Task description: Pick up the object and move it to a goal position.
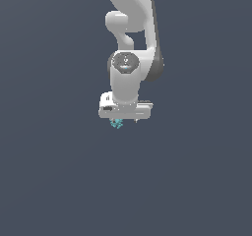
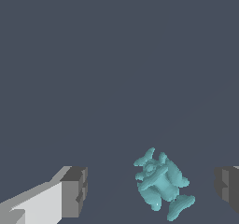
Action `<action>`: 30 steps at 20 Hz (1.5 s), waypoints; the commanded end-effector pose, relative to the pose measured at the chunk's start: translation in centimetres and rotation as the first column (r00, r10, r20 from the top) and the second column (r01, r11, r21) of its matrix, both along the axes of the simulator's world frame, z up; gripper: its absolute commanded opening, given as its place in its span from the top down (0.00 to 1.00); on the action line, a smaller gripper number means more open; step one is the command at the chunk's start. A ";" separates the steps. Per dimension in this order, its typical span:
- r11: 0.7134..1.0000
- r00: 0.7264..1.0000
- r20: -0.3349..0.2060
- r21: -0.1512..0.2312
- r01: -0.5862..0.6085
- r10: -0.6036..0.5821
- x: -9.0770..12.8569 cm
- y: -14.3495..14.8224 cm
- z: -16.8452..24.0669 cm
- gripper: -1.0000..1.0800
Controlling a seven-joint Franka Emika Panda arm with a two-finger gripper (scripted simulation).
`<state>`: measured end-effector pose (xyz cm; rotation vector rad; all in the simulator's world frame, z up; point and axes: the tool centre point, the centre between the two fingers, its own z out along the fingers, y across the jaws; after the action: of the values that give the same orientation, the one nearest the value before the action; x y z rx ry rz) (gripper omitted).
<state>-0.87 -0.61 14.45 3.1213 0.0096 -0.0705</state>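
Note:
The object [image 2: 161, 184] is a small teal lumpy cluster of rounded blobs. In the wrist view it lies on the dark grey surface between my two fingers, apart from both pads. One grey pad [image 2: 74, 192] stands on one side and the other pad [image 2: 228, 186] on the far side. My gripper [image 2: 151, 190] is open and empty. In the exterior view the white gripper [image 1: 119, 122] hangs straight down from the arm. Only a bit of the teal object [image 1: 116, 124] peeks out just below the hand.
The white Franka arm [image 1: 132, 43] rises to the top of the exterior view. A plain dark grey surface [image 1: 59, 181] fills everything else in both views.

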 end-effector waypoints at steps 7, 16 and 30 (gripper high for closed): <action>1.000 1.000 0.010 0.019 -0.012 0.012 0.0 0.6 0.5 0.04; 0.999 1.000 0.015 0.027 -0.023 0.023 0.0 0.8 0.7 0.04; 0.978 0.979 0.024 0.027 -0.205 0.205 -1.7 -0.9 -1.1 0.04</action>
<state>-2.28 -1.19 13.63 3.1336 0.2883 -0.0367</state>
